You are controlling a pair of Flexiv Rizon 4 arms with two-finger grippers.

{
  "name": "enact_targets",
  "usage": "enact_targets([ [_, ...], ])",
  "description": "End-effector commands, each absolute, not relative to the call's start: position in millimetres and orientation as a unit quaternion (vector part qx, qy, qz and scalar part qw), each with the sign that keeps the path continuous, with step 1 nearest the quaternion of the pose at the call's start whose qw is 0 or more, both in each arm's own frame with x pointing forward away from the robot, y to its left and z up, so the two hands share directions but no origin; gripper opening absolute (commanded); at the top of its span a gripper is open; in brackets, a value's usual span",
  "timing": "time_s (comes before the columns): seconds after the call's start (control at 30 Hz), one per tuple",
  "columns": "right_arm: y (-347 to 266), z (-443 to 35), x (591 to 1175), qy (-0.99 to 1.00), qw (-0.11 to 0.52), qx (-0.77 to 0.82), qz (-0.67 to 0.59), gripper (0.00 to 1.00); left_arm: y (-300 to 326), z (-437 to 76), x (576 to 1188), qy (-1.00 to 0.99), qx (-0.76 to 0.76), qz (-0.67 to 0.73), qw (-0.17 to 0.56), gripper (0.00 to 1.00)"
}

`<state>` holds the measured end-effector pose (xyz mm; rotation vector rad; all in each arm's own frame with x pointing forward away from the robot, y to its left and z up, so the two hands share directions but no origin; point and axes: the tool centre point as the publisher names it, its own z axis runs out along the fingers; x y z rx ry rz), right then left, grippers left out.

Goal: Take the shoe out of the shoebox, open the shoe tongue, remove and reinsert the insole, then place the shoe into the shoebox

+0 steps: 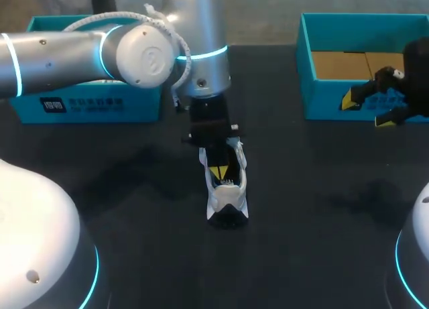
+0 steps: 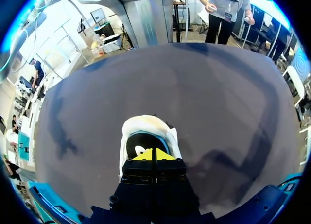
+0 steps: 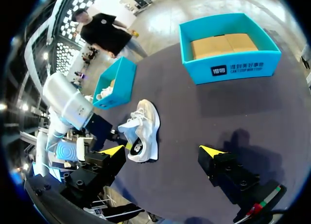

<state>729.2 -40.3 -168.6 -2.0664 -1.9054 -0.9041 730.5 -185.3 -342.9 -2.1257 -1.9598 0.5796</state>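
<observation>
Left end effector (image 2: 154,155), yellow wedges together, in white shoe (image 2: 144,123)

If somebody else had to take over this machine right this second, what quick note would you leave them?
Left gripper: tips shut together, down in the opening of the white shoe; I cannot tell if anything thin is pinched.
Right gripper: open, empty, by the right-hand shoebox.
Shoe: on the table, near its middle.
Done: shoe is out of the box.
Left, apparently: tongue and insole work, then the shoe goes back in.
</observation>
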Motion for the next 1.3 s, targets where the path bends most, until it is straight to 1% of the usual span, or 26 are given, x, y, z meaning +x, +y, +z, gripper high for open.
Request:
enact_targets([
  [0.03, -40, -169, 729, -0.642, 0.094, -0.697, -0.305, 1.00, -189, -351, 730, -0.667, -0.714, 0.188, 0.101, 0.00],
  [0.6, -40, -169, 729, -0.642, 0.094, -0.697, -0.305, 1.00, -185, -374, 721, -0.696, -0.694, 0.163, 0.093, 0.00],
  [0.77, -40, -169, 729, -0.642, 0.094, -0.697, -0.305, 1.00, -184, -363, 724, -0.700, -0.692, 0.158, 0.074, 0.00],
  [0.83, -40, -169, 729, -0.642, 0.094, -0.697, -0.305, 1.00, -185, -353, 723, -0.701, -0.693, 0.160, 0.049, 0.00],
  [1.0, -40, -169, 729, -0.642, 0.094, -0.697, -0.305, 1.00, -189, -359, 722, -0.703, -0.693, 0.156, 0.030, 0.00],
  [1.3, -40, -169, 729, -0.642, 0.094, -0.697, -0.305, 1.00, -194, -380, 716, -0.701, -0.695, 0.152, 0.054, 0.00],
])
